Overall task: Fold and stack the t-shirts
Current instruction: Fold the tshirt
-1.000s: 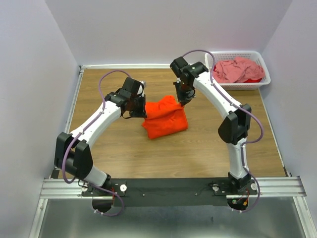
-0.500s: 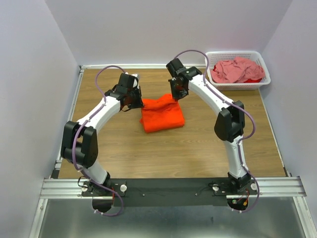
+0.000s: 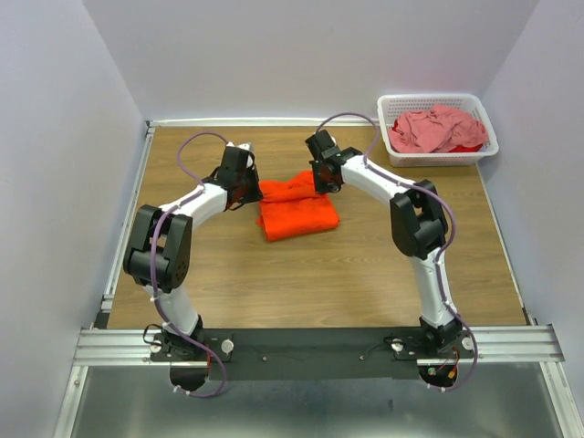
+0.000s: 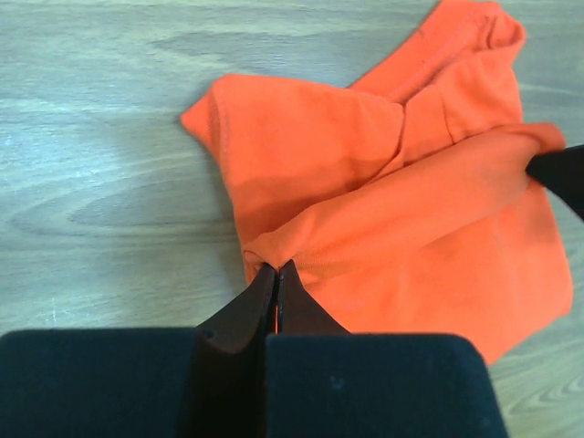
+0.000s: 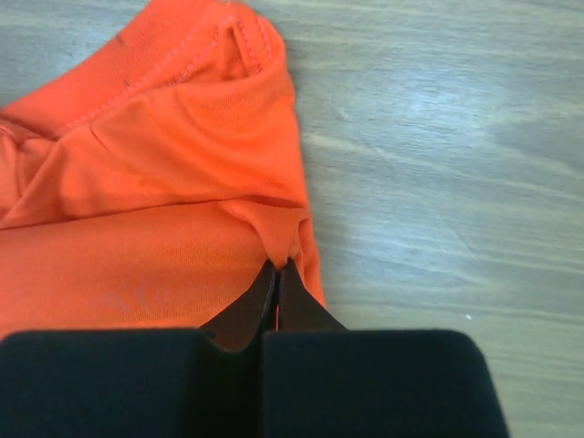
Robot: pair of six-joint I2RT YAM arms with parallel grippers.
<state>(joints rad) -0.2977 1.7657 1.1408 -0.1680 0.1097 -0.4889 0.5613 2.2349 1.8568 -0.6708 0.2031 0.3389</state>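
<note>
A bright orange t-shirt [image 3: 297, 211] lies folded on the wooden table [image 3: 301, 283], a little behind the middle. My left gripper [image 3: 256, 187] is shut on the shirt's far left edge; in the left wrist view its jaws [image 4: 277, 271] pinch a fold of orange cloth [image 4: 401, 210]. My right gripper [image 3: 321, 182] is shut on the far right edge; the right wrist view shows its tips [image 5: 277, 266] nipping a pleat of the orange t-shirt [image 5: 173, 182]. A dusty pink t-shirt [image 3: 434, 128] is heaped in the basket at the back right.
A white lattice basket [image 3: 484, 123] stands at the back right corner of the table, with some red cloth [image 3: 468, 145] under the pink one. Grey walls close in the back and both sides. The arms' mounting rail [image 3: 319, 345] runs along the near edge.
Both grippers have carried the orange t-shirt's edge away from the arm bases toward the back, and the shirt now lies flatter and farther back. Both arms are stretched out more.
</note>
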